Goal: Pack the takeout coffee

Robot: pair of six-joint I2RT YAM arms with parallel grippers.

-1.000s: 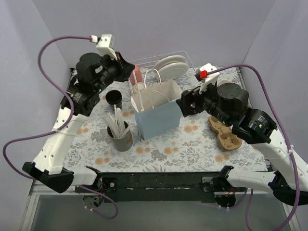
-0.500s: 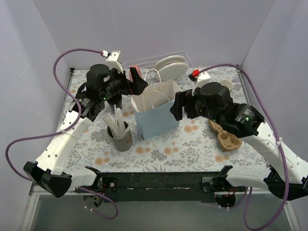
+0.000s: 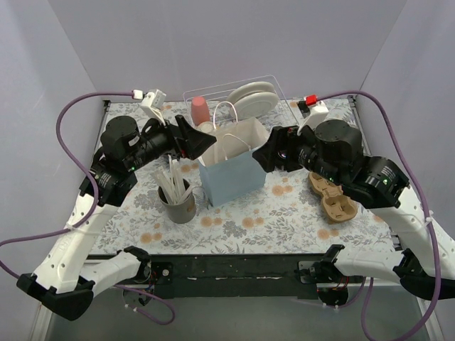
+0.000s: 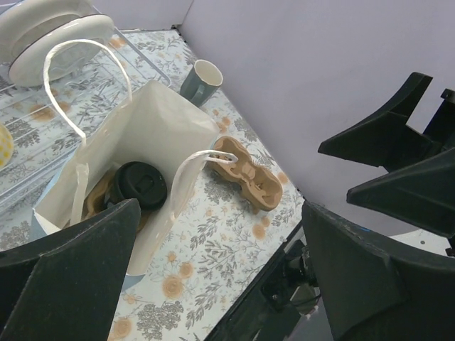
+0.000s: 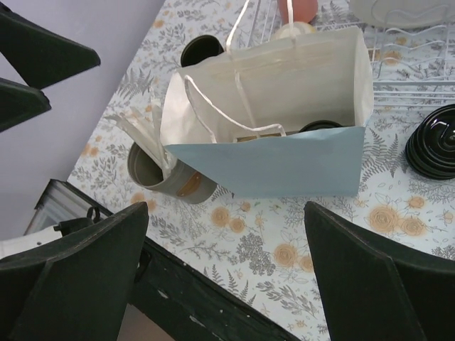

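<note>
Black cup (image 4: 141,186) deep within open blue bag (image 3: 234,181)

Counter (image 3: 234,227): topped with a white cloth printed with grey leaves and orange flowers.
Back wall (image 3: 227,42): plain pale lilac, behind the counter.
Left wall (image 3: 32,106), right wall (image 3: 426,64): same lilac, flanking the counter.
Black rail (image 3: 234,264): along the counter's near edge.
Light: soft, even.

Two black coffee cups (image 5: 434,145), one stack of black lids, two plates (image 4: 60,50), one blue bag (image 5: 284,167), one utensil cup (image 5: 160,177), one mug (image 4: 202,77)
</note>
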